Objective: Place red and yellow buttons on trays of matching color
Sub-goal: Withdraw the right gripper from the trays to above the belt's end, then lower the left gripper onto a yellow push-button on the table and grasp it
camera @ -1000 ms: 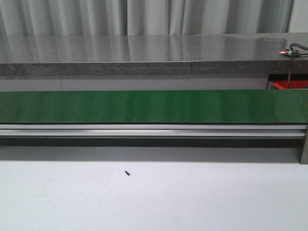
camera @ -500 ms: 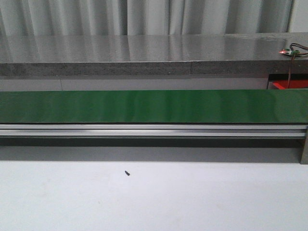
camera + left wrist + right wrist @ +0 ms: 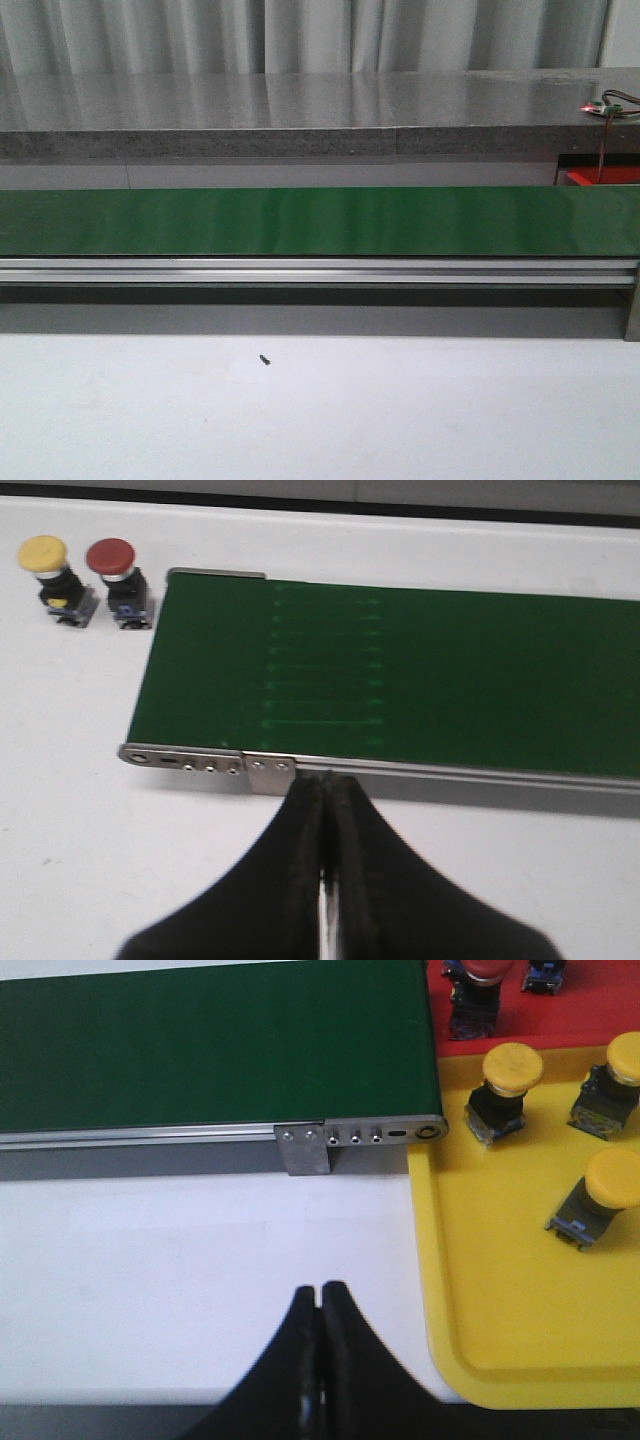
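In the left wrist view a yellow button [image 3: 45, 556] and a red button [image 3: 111, 557] stand side by side on the white table beyond the end of the green conveyor belt [image 3: 400, 670]. My left gripper [image 3: 327, 780] is shut and empty, over the table by the belt's frame. In the right wrist view a yellow tray [image 3: 480, 1300] holds three yellow buttons [image 3: 510, 1068], [image 3: 614, 1180], [image 3: 627, 1060]. A red tray [image 3: 590, 1010] behind it holds a red button [image 3: 480, 970], partly cut off. My right gripper [image 3: 319, 1292] is shut and empty over the white table, beside the yellow tray.
The green belt [image 3: 320, 220] spans the front view, with an aluminium rail [image 3: 320, 270] below it. A small dark speck [image 3: 264, 359] lies on the white table. A grey counter [image 3: 300, 110] runs behind, with a small circuit board and wires [image 3: 605, 107] at the right.
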Tool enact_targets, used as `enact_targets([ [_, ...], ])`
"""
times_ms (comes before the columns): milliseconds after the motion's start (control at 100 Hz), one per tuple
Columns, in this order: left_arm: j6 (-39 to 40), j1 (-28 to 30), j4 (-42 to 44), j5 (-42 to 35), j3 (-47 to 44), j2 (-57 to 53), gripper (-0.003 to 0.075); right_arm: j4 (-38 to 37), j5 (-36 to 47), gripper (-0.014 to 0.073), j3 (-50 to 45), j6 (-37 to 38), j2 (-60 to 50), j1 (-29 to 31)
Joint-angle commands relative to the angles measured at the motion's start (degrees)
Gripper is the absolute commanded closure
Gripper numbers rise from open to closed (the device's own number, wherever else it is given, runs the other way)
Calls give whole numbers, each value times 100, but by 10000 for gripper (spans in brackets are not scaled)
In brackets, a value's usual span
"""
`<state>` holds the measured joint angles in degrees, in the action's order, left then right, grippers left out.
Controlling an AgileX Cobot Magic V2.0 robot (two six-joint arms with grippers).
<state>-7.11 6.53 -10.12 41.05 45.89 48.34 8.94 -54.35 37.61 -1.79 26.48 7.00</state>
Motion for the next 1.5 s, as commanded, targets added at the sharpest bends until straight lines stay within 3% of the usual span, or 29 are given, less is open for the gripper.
enact_targets([
  [0,75,304,-30,-473,439,294,740,57,327,659,134,-69,31,11],
  [260,65,1137,-94,-586,1257,1431,736,57,327,659,134,-69,31,11],
  [330,65,1304,-119,-585,1494,1744,699,57,327,659,134,-69,31,11],
  [400,65,1432,-119,-585,1738,2050,610,57,327,659,134,-69,31,11],
  [470,65,1517,-119,-596,1989,2339,469,57,327,659,134,-69,31,11],
  [590,65,1568,-119,-629,2424,2815,152,57,327,659,134,-69,31,11],
  [670,120,1568,-119,-529,2748,3140,49,57,327,659,134,-69,31,11],
  [920,1005,1578,134,121,4086,4349,154,57,327,659,134,-69,31,11],
  [1200,1833,1578,286,551,5481,5633,153,57,327,659,134,-69,31,11],
  [1490,2908,1602,347,620,6198,6437,154,57,327,659,134,-69,31,11],
])
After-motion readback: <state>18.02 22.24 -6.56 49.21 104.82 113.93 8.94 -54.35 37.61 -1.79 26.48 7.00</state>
